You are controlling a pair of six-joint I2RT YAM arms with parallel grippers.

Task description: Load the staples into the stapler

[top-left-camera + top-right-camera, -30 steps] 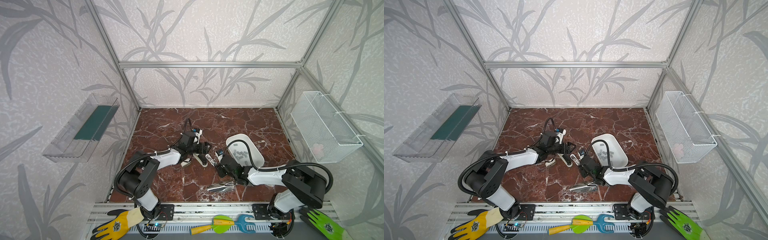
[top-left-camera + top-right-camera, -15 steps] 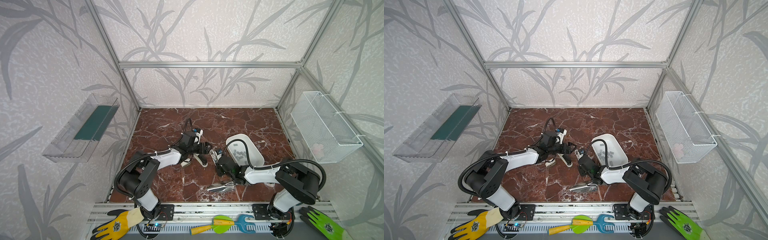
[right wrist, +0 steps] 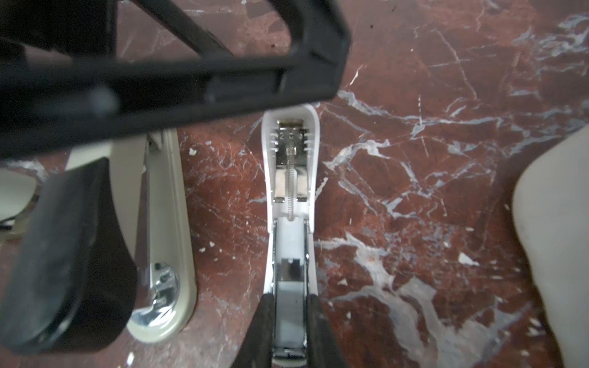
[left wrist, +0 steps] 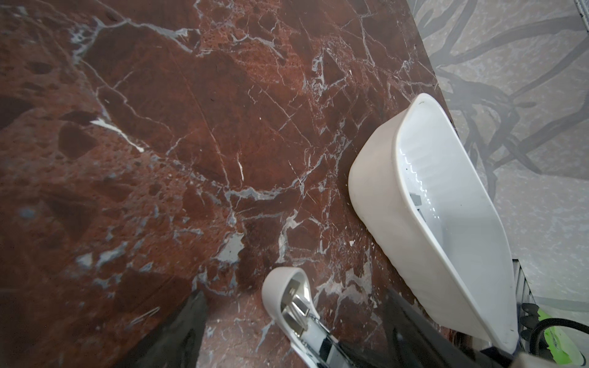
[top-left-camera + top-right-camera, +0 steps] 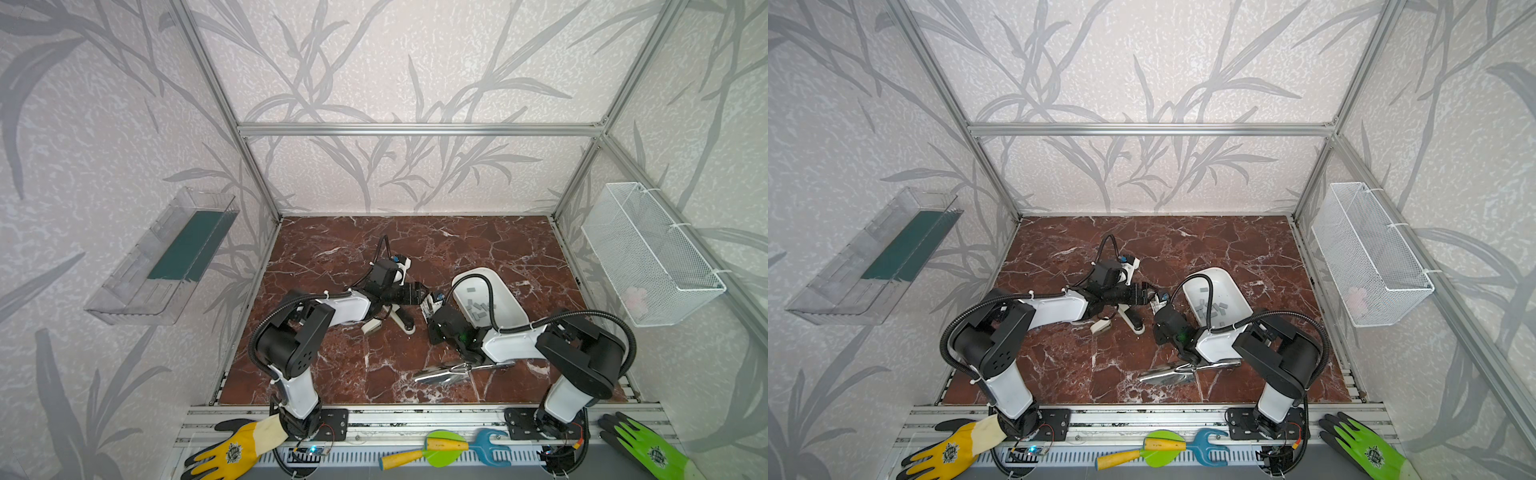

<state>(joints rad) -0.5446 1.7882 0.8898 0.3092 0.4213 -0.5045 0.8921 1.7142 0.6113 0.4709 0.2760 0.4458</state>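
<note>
The stapler lies swung open on the marble in both top views, its white arm [image 5: 401, 321] [image 5: 1130, 321] beside another, beige and black stapler. In the right wrist view my right gripper [image 3: 290, 306] is shut on the near end of the white arm's metal channel [image 3: 290, 242], and the beige stapler with its chrome anvil [image 3: 162, 286] lies alongside. My left gripper [image 5: 415, 293] [image 4: 296, 331] stands open, its fingers straddling the arm's far rounded end [image 4: 283, 286] without touching. Several grey staples [image 5: 478, 309] [image 5: 1212, 309] lie in the white tray [image 5: 505, 291] [image 4: 382, 197].
A shiny metal tool [image 5: 453, 369] lies on the floor near the front, under the right forearm. A wire basket [image 5: 648, 253] hangs on the right wall and a clear shelf [image 5: 166, 257] on the left. Gloves and toy tools rest on the front rail.
My right gripper has moved a little forward and closed its jaws on the stapler's white arm. The left arm has barely moved.
</note>
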